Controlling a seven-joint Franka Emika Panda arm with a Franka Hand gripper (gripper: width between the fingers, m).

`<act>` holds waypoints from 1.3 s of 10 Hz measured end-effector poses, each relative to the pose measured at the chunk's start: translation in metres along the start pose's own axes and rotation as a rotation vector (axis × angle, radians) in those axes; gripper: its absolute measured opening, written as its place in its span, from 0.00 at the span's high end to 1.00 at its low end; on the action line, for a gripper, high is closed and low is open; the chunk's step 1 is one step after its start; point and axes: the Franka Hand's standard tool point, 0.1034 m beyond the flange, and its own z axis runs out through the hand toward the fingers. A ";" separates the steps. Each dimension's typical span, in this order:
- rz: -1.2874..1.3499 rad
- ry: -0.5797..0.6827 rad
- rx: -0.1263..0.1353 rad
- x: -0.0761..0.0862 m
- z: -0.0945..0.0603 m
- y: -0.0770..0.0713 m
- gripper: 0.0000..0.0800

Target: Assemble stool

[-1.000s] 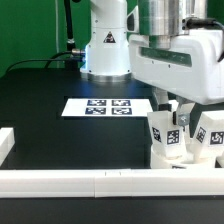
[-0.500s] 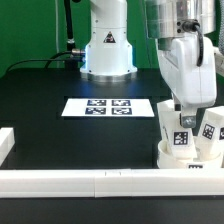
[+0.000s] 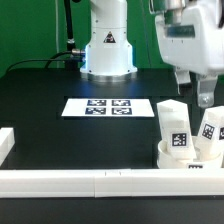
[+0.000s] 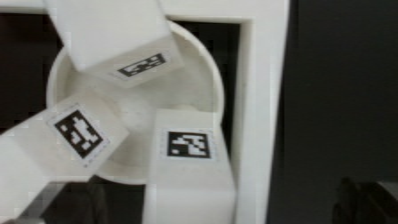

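Note:
The round white seat lies at the exterior view's right, against the front rail. White legs with square tags stand in it: one leaning left, one leaning right. The wrist view looks down on the seat with three tagged legs rising from it. My gripper hangs above the legs, clear of them, with its fingers apart and nothing between them.
The marker board lies mid-table. A long white rail runs along the front edge, and a rail block stands at the left. The rail also shows in the wrist view. The robot base stands behind.
My gripper was down around the left leg a second ago. It has let go and risen up and to the right, leaving the leg standing in the seat.

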 end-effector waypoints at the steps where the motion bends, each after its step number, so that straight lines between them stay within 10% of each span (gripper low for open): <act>1: -0.019 0.001 -0.004 0.000 0.002 0.001 0.19; 13: -1.173 -0.006 -0.032 0.006 0.007 0.001 0.19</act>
